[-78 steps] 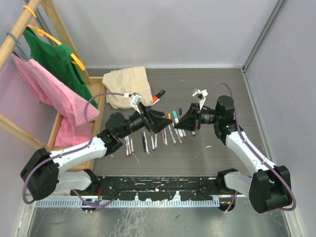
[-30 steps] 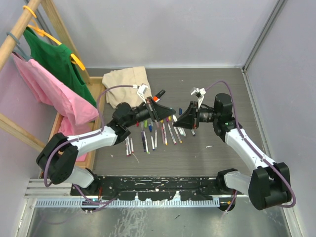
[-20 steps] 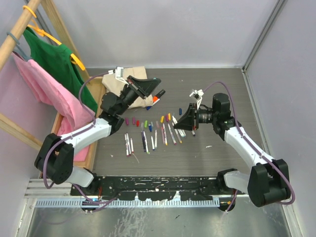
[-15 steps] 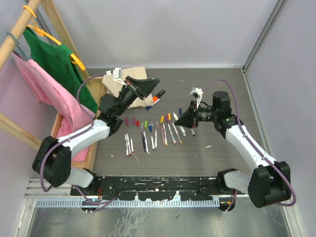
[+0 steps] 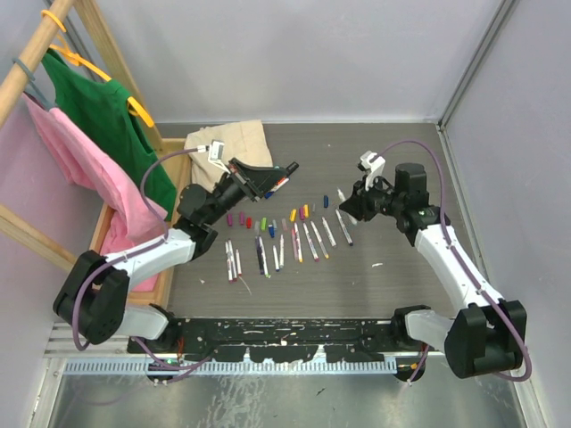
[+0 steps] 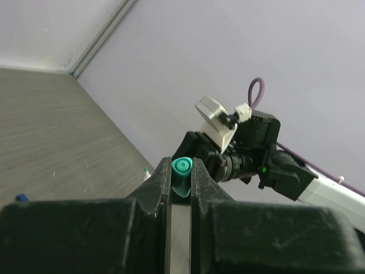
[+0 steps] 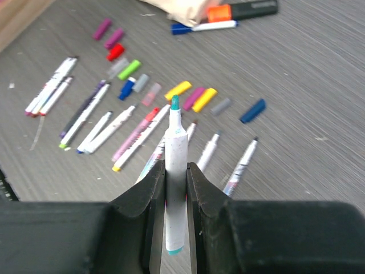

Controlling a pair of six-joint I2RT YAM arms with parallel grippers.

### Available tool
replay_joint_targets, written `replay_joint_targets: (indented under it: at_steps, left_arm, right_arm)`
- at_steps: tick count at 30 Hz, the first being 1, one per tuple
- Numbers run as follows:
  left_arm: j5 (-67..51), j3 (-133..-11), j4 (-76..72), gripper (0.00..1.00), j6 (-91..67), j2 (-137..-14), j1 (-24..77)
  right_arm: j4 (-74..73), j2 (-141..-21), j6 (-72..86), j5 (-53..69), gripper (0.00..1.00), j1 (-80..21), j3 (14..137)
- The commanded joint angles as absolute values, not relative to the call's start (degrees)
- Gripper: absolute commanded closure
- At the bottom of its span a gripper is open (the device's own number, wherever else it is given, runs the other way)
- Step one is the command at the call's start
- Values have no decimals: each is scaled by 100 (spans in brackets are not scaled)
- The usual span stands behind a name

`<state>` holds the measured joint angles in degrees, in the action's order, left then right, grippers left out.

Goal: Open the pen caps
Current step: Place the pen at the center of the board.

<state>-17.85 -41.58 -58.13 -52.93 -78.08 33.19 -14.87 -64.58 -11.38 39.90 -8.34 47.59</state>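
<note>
The left gripper (image 6: 181, 182) is pressed together on a small teal plastic cap (image 6: 182, 167), which pokes up from between its two black fingers, clear of the grey wood-grain table (image 5: 393, 276). In the top view this gripper hangs over the far left part of the table, just beside the crumpled beige cloth (image 5: 227, 153).

The right gripper (image 7: 175, 171) pinches a thin white-barrelled pen with a bare teal tip (image 7: 175, 145). The tip points away from the wrist and the barrel's teal end sits back between the fingers. The two grippers are well apart.

On the table between the arms lies a loose row of small plastic caps (image 7: 178, 89) in purple, red, green, blue, yellow, magenta, grey and dark blue, each apart from its pen. Nearer the arm bases the uncapped white pens (image 7: 132, 117) lie roughly parallel (a few are touching).

A thick black marker with an orange cap (image 7: 242, 9) rests by the cloth, with a blue-capped white pen (image 7: 202, 25) just beside it.
</note>
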Motion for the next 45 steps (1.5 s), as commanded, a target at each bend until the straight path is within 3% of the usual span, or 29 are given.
replay_joint_targets:
  at_steps: [1,12,29,45]
  left_arm:
    - [-2009,-3979,-6259,100,-5469,-7773,3283]
    - [-2070,-3631,-6266,100,-5745,-8016,3304]
    - [-2234,-3304,-6843,100,-6107,-8525,3357]
    - [-2373,-3314,-7320,100,-6441,-9022,3391]
  right_arm:
    - [-1511,-6627,-1423,3089,99,-679,5100]
    - [-1413,-7635,-916,1732,96,-644,5259]
    - [-1652,-9234,-737,1322,87,-809,5551]
    - [-1895,-9803,-729,1089,70,-932,5791]
